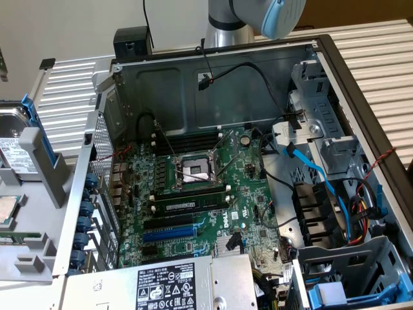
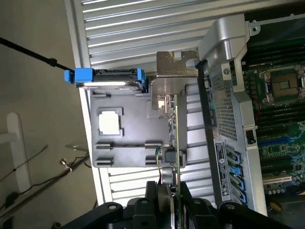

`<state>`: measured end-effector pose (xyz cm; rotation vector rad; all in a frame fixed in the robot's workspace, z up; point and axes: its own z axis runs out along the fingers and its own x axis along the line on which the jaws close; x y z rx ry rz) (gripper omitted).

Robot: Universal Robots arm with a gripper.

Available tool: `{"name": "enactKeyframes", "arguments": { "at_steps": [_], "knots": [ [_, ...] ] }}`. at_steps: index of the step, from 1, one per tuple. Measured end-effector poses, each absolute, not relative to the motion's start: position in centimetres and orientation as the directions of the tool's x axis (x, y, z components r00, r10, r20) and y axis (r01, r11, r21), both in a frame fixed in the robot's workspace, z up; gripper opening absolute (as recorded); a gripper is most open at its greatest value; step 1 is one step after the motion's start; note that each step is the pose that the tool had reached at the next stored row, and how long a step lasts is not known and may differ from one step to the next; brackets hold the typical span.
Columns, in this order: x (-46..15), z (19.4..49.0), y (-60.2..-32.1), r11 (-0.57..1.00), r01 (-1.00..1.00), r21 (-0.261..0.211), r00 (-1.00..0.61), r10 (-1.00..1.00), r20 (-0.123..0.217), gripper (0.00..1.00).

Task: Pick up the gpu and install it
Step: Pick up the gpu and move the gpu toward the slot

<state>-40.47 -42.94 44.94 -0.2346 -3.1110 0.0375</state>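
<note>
In the wrist view my gripper (image 2: 174, 199) is shut on the gpu (image 2: 174, 129), a thin green card seen edge-on with its silver metal bracket (image 2: 175, 64) at the far end. The card hangs above the grey holder tray (image 2: 128, 143), beside the open computer case (image 2: 224, 95). The large green motherboard (image 1: 193, 194) lies inside the case, with its black and blue expansion slots (image 1: 169, 234) near the power supply. The arm's blue-capped joint (image 1: 279, 16) shows behind the case in the exterior view.
The grey tray (image 1: 26, 258) carries a square processor chip (image 2: 109, 122) and a hard drive in a blue bracket (image 2: 109, 77). A power supply (image 1: 168, 284) sits at the case's near end. Drive cages and blue and black cables (image 1: 322, 181) crowd the exterior view's right.
</note>
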Motion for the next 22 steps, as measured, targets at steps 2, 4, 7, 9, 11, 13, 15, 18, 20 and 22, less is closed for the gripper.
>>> {"name": "enactKeyframes", "arguments": {
  "at_steps": [2,4,7,9,11,13,15,18,20,22],
  "knots": [
    [-40.5,45.1,-42.9,0.992,0.126,-0.026,-0.992,0.126,0.023,0.29],
    [-40.5,45.2,-42.9,0.995,0.096,-0.027,-0.995,0.097,0.026,0.29],
    [-40.5,45.5,-42.9,0.998,0.050,-0.026,-0.998,0.051,0.029,0.29],
    [-40.1,45.6,-42.9,0.999,0.033,-0.021,-0.999,0.034,0.029,0.29],
    [-39.4,45.6,-43.1,0.999,0.032,-0.021,-0.999,0.032,0.030,0.29],
    [-38.6,45.6,-43.2,0.999,0.032,-0.021,-0.999,0.032,0.031,0.29],
    [-37.8,45.7,-43.2,0.999,0.029,-0.015,-0.999,0.029,0.031,0.29],
    [-36.9,45.8,-43.2,1.000,0.021,0.017,-0.999,0.020,0.032,0.29],
    [-36.4,45.9,-43.2,0.999,0.015,0.043,-0.999,0.014,0.033,0.29],
    [-36.0,45.9,-43.2,0.998,0.011,0.068,-0.999,0.009,0.033,0.29]
  ]
}}
